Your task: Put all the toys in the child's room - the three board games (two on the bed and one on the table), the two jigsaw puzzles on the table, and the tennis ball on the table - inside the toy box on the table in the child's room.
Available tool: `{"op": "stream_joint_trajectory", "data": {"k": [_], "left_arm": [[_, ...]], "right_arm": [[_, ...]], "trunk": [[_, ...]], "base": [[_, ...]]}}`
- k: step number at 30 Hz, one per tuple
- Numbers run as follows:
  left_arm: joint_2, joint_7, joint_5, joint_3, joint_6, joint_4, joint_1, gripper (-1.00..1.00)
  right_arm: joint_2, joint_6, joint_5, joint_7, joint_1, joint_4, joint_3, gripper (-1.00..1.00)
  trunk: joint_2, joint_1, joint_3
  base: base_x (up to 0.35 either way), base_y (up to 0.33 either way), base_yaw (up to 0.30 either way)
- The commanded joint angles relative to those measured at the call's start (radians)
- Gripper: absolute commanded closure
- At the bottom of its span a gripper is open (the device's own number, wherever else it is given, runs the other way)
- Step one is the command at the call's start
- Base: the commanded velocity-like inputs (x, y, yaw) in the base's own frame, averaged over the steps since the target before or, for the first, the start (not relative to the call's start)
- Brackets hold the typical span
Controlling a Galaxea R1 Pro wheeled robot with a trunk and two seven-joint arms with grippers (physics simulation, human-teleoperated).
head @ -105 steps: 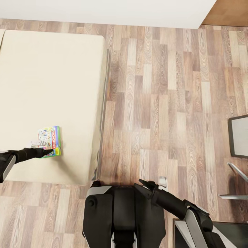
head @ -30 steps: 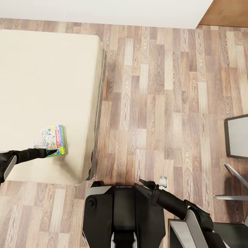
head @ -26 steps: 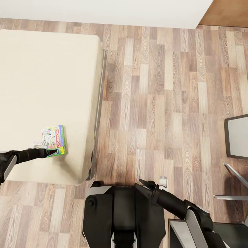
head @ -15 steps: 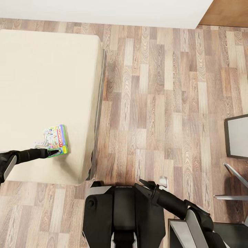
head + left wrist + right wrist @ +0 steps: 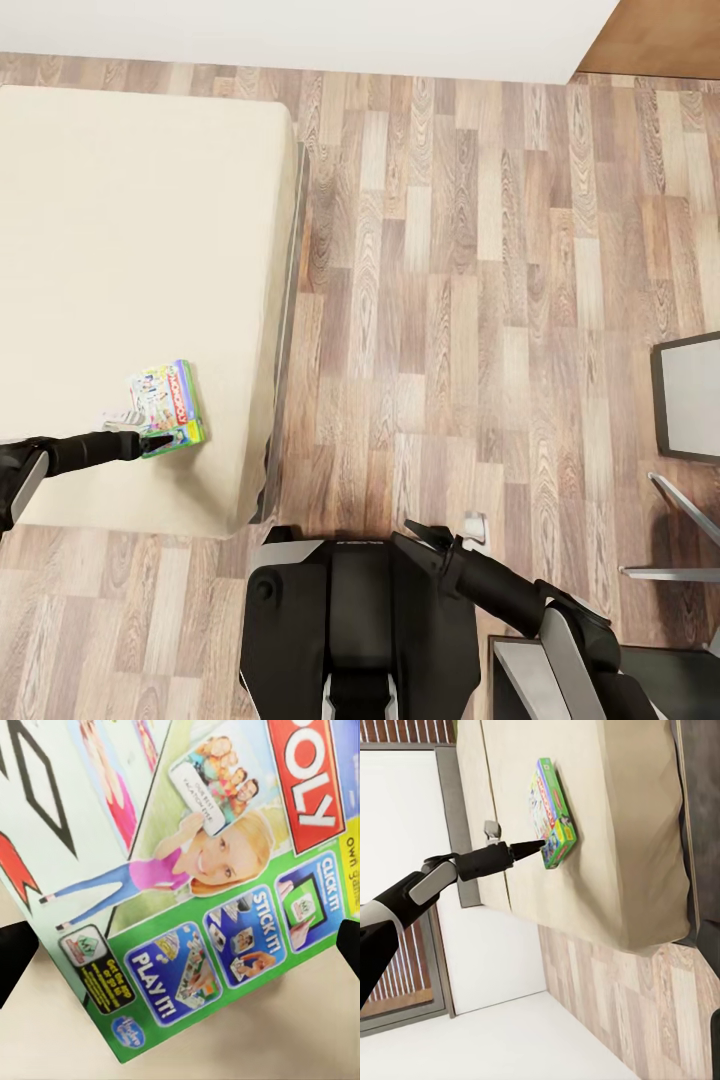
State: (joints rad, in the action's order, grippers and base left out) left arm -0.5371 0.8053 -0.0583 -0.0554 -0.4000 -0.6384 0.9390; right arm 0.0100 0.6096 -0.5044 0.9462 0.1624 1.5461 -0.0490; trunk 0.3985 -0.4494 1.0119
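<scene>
The purple-green "Monopoly" board game (image 5: 167, 407) lies near the front right corner of the cream bed (image 5: 120, 220). My left gripper (image 5: 150, 440) is at the box's near edge, open. In the left wrist view the box (image 5: 195, 877) spreads just ahead of the dark fingertips (image 5: 15, 952), which stand wide apart. The right wrist view has the box (image 5: 553, 806) on the mattress with the left gripper (image 5: 540, 844) touching its corner. My right gripper (image 5: 428, 535) hangs low by my trunk, open and holding nothing.
Wood-plank floor (image 5: 450, 300) stretches between the bed and a grey-topped piece of furniture (image 5: 690, 395) at the right edge. Thin metal bars (image 5: 680, 500) stand below it. A white wall (image 5: 300, 30) runs along the far side, with a wooden door (image 5: 660, 35) in the far right corner.
Over the last second the Monopoly box has slid a little to the right on the bed and turned slightly, with my left gripper following it. The right arm has stayed still.
</scene>
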Motion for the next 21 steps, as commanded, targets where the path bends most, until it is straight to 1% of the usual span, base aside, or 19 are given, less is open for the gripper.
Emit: {"op": "stream_joint_trajectory", "data": {"k": [1,7,11,12,21], "left_arm": [[0.000,0.004,-0.006,-0.001,-0.010,0.000,0.000,-1.00],[0.000,0.007,-0.007,-0.003,-0.013,0.000,0.000,-1.00],[0.000,0.033,-0.008,-0.004,-0.018,0.000,0.000,-1.00],[0.000,0.048,-0.008,-0.004,-0.022,0.000,0.000,-1.00],[0.002,0.068,-0.008,-0.006,-0.030,0.000,0.000,-1.00]], "right_arm": [[0.001,0.007,-0.004,0.002,0.000,0.000,-0.002,-1.00],[0.001,0.007,-0.005,0.004,0.000,0.000,-0.002,-1.00],[0.001,0.007,-0.004,0.003,0.000,0.000,-0.002,-1.00],[0.001,0.007,-0.003,0.003,0.000,0.000,-0.002,-1.00],[0.001,0.007,-0.002,0.003,0.000,0.000,-0.002,-1.00]], "trunk": [[0.001,-0.001,0.001],[0.001,-0.001,0.001],[0.001,-0.001,0.001],[0.001,-0.001,0.001],[0.001,-0.001,0.001]], "base": [[0.000,0.000,0.000],[0.000,0.000,0.000],[0.000,0.000,0.000],[0.000,0.000,0.000],[0.000,0.000,0.000]]}}
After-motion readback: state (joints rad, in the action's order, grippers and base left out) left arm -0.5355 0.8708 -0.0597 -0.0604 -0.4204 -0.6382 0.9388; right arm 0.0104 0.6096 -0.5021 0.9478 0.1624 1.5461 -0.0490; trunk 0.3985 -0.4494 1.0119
